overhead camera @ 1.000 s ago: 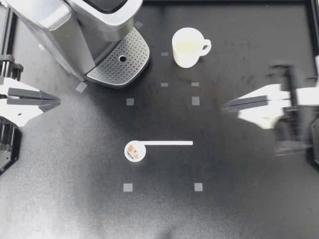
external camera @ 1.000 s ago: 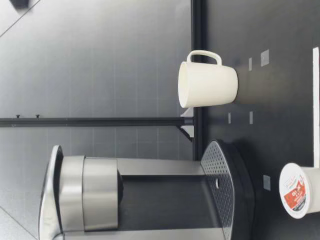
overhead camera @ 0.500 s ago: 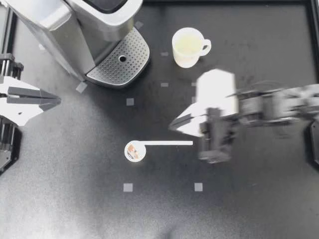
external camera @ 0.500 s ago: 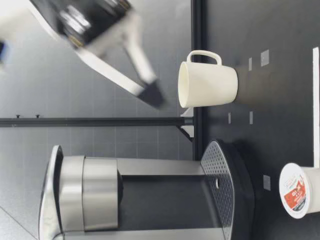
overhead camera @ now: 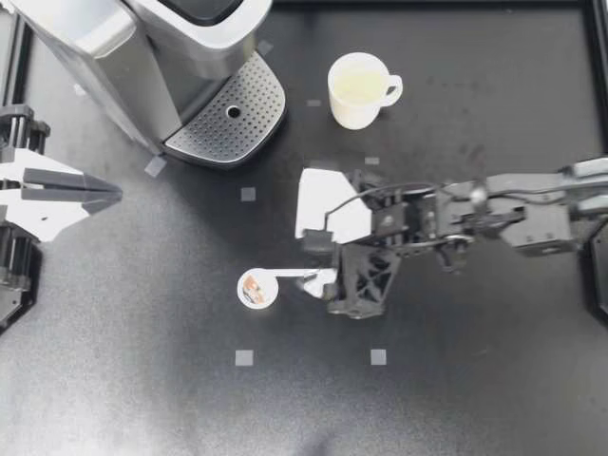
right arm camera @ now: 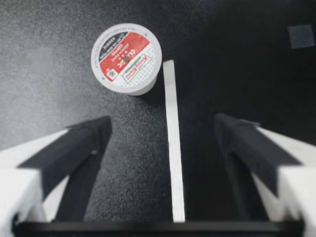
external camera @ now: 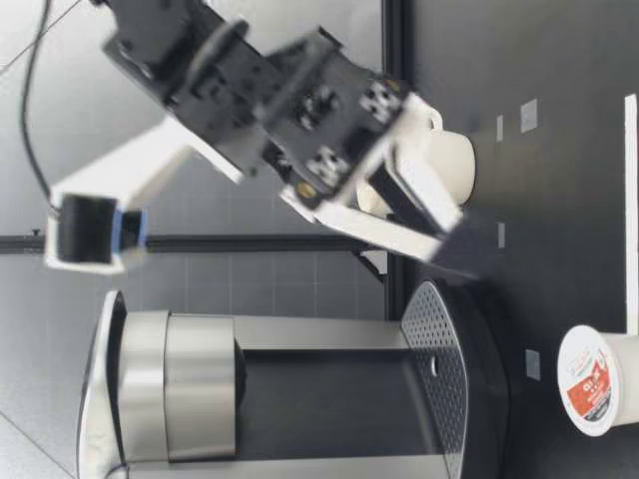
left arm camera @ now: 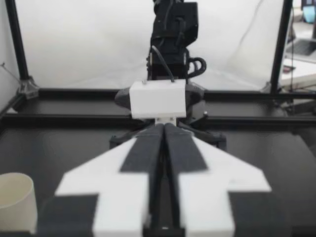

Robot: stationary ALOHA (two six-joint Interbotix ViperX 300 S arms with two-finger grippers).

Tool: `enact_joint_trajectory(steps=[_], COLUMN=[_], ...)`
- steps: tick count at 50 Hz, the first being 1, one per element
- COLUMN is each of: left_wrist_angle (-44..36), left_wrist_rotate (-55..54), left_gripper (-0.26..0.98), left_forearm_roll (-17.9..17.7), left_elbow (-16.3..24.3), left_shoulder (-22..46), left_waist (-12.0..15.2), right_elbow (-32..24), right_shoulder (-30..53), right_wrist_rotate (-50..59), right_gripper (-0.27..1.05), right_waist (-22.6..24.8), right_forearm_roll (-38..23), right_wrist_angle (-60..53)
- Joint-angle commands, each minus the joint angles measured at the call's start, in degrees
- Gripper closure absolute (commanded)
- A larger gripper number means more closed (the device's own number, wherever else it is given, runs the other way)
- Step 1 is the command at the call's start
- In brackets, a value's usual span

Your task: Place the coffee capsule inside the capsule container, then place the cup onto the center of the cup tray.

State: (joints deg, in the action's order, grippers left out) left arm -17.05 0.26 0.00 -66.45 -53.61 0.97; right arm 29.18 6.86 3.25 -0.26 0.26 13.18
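Top view: the coffee machine (overhead camera: 142,57) fills the far left corner of the black table (overhead camera: 475,399), and its perforated cup tray (overhead camera: 228,119) juts out at the front. The cup (overhead camera: 359,88) stands upright on the table just right of the machine, off the tray. The coffee capsule (overhead camera: 256,288) sits foil side up, well in front of the machine, at the end of a white strip (overhead camera: 294,274). The right gripper (overhead camera: 318,258) comes in from the right and is over that strip, in front of the machine and empty. The left gripper (overhead camera: 106,195) is at the table's left edge, in front of the machine.

Low view: the right gripper (external camera: 454,235) hangs above the table beside the machine (external camera: 250,389), partly covering the cup (external camera: 454,160). The capsule (external camera: 594,379) rests on the table, nearer the camera than the machine's tray (external camera: 449,359).

Left wrist view: the left gripper (left arm camera: 163,129) has its fingers pressed together with nothing between them.

Right wrist view: the right gripper (right arm camera: 163,121) is spread wide and grasps nothing. The strip (right arm camera: 172,138) runs between its fingers (right arm camera: 84,148), and the capsule (right arm camera: 126,58) stands ahead of them, untouched.
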Motion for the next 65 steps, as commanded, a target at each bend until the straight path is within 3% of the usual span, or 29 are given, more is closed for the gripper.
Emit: enact_joint_trajectory(steps=[1,65], left_wrist_angle=[0.0,0.5], left_wrist_rotate=[0.0,0.0], left_gripper=[0.65,0.65], left_forearm_roll=[0.1,0.1], left_elbow=[0.9,0.9], left_shoulder=[0.4,0.4], left_waist=[0.1,0.1], right_elbow=[-1.7,-8.3], right_shoulder=[0.1,11.1], right_wrist_rotate=[0.0,-0.2], right_gripper=[-0.12,-0.11], right_waist=[0.7,3.3], right_forearm_roll=[0.1,-0.3], right_wrist_angle=[-0.4,-4.0])
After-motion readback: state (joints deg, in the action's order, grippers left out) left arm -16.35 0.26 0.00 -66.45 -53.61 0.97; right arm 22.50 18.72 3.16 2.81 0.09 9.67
